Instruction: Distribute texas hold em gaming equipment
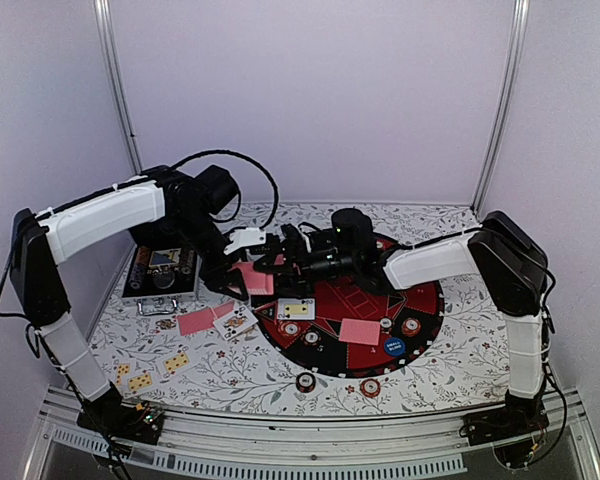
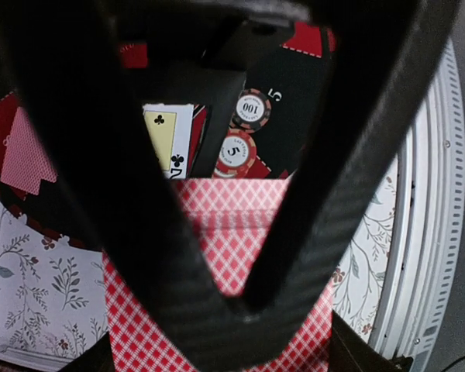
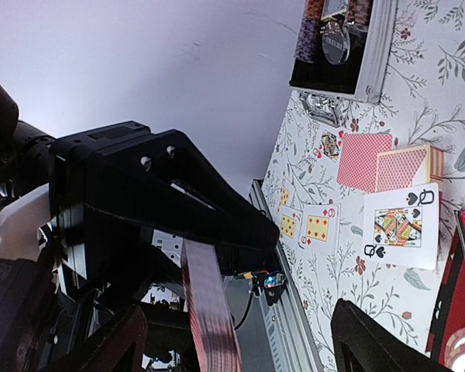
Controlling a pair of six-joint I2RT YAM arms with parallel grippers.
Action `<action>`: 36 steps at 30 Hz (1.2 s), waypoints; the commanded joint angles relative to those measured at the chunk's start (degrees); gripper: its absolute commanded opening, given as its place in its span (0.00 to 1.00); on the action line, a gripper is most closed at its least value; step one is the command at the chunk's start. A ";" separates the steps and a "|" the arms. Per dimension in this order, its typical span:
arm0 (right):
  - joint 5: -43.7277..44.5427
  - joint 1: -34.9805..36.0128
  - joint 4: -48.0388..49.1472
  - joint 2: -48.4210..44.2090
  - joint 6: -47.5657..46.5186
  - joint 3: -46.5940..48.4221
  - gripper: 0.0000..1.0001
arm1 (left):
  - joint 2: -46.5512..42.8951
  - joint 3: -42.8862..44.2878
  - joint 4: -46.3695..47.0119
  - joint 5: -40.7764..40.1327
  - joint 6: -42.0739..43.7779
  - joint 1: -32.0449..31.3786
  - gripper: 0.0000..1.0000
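Note:
My left gripper [image 1: 238, 272] is shut on a deck of red-backed playing cards [image 1: 255, 279], held above the mat's left edge. The deck [image 2: 240, 248] fills the lower middle of the left wrist view, with the fingertips [image 2: 244, 306] closed on it. My right gripper [image 1: 276, 262] faces it from the right and stands open. In the right wrist view the deck's edge [image 3: 211, 310] sits between its spread fingers [image 3: 376, 341]. On the mat lie a face-up card [image 1: 296, 308], a face-down card [image 1: 359, 331], a blue button [image 1: 395, 348] and several chips [image 1: 410, 325].
The round black-and-red mat [image 1: 425, 300] is at centre right. The silver case [image 1: 160, 272] stands at back left. Face-up and face-down cards [image 1: 195, 322] lie on the flowered cloth left of the mat. Two chips [image 1: 305, 381] sit near the front edge.

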 commanded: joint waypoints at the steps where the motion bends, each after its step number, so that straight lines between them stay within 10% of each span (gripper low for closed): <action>1: -1.17 1.60 2.55 3.45 2.34 4.47 0.86 | 1.15 2.39 0.25 1.14 -0.22 0.24 0.33; 18: -0.86 2.72 3.72 12.55 7.47 13.02 0.82 | 1.34 2.87 0.73 1.56 -0.30 0.15 0.33; 36: 1.01 -0.29 9.97 7.70 9.76 0.45 0.61 | 0.47 2.77 0.59 1.47 -0.25 0.24 0.32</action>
